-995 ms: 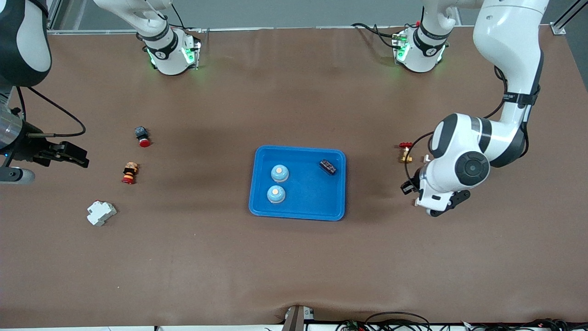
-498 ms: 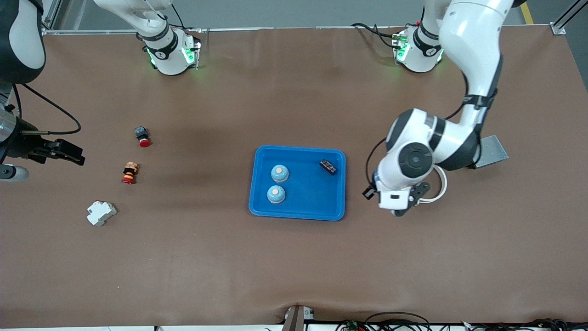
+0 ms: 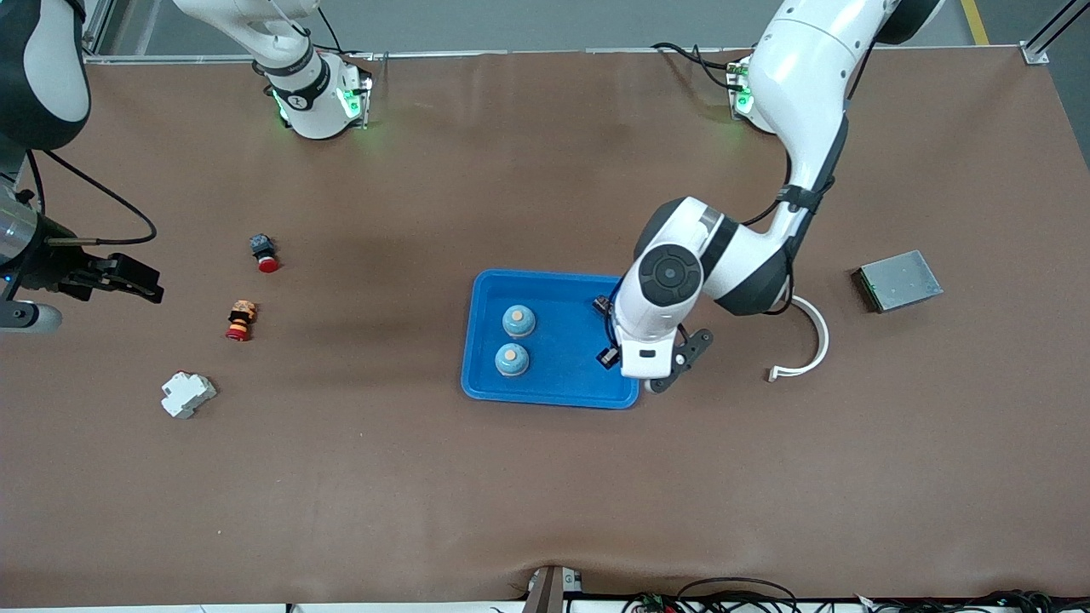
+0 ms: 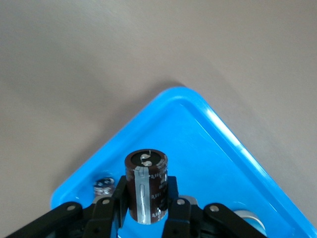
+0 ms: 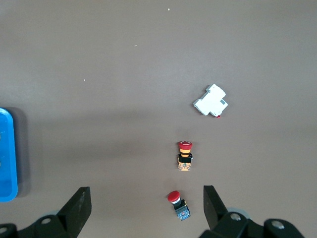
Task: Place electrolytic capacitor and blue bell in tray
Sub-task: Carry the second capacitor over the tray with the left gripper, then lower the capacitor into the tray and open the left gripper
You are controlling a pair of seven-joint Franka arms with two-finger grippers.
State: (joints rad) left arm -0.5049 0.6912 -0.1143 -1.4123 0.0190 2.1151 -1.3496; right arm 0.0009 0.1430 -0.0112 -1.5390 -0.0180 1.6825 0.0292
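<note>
My left arm swings from table's left-arm end to blue tray [image 3: 553, 396]; left gripper [image 4: 148, 208] now hangs over tray corner, fingers clamped on dark electrolytic capacitor [image 4: 145, 186]. Two blue bells [image 3: 518, 321] sit in tray. Right gripper [image 5: 143, 206] waits spread wide, empty, over bare brown table [image 3: 383, 494].

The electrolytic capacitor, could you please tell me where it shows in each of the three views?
Front view: hidden under the left arm's wrist, over the tray corner toward that arm's end.
Left wrist view: the electrolytic capacitor stands upright, clamped in the left gripper.
Right wrist view: not in it.
Shared landmark: the blue tray.
</note>
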